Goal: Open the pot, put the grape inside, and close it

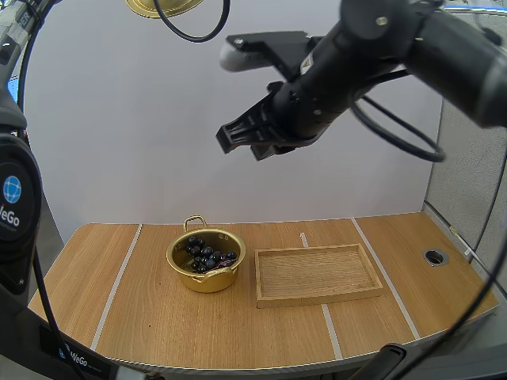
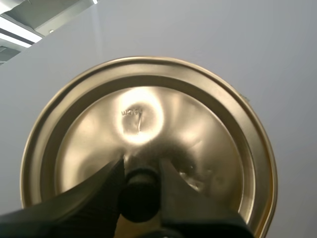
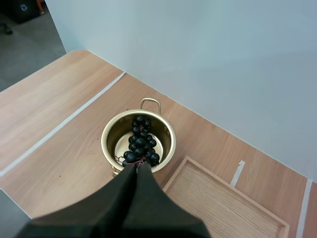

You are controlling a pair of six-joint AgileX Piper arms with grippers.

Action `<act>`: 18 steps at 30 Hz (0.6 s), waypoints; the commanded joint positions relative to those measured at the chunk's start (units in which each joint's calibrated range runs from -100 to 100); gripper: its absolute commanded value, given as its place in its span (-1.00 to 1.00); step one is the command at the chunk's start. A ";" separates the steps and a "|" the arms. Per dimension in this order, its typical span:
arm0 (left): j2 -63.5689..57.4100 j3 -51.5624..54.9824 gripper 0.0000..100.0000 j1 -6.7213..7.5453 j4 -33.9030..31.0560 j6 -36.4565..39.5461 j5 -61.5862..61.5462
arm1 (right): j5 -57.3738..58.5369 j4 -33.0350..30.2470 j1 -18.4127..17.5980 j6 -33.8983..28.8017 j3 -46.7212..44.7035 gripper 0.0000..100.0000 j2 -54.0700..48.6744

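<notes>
The gold pot [image 1: 179, 262] stands open on the table, left of the middle, with the dark bunch of grapes [image 1: 207, 256] lying inside it. High above the table my left gripper [image 2: 140, 164] is shut on the black knob [image 2: 139, 196] of the gold lid [image 2: 148, 114], whose rim [image 1: 164, 7] is seen far above the pot. My right gripper [image 1: 247, 144] hangs in the air well above the pot, its fingers [image 3: 136, 191] together as one dark wedge with nothing held. From there the pot [image 3: 110, 133] and grapes [image 3: 141, 144] lie below it.
A wooden tray [image 1: 317, 299] with nothing in it lies just right of the pot, also seen as tray [image 3: 223, 203]. Pale tape lines [image 1: 119, 281] cross the table. A round grommet hole [image 1: 435, 256] sits near the right edge.
</notes>
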State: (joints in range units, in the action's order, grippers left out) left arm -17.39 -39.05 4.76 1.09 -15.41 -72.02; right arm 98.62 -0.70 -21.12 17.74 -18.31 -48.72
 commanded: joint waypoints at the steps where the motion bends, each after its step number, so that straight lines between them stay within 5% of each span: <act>1: -0.52 -0.48 -1.00 0.16 -0.14 0.29 1.96 | 1.38 -0.96 -0.07 -2.13 0.06 -1.00 -6.74; 18: -0.52 -0.48 -1.00 0.16 -0.14 0.29 1.96 | 1.38 -1.28 -0.07 -5.42 -6.01 -1.00 -24.54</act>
State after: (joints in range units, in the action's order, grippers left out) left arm -17.39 -39.05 4.76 1.09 -15.41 -72.02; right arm 99.97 -1.29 -21.12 13.04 -18.47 -66.51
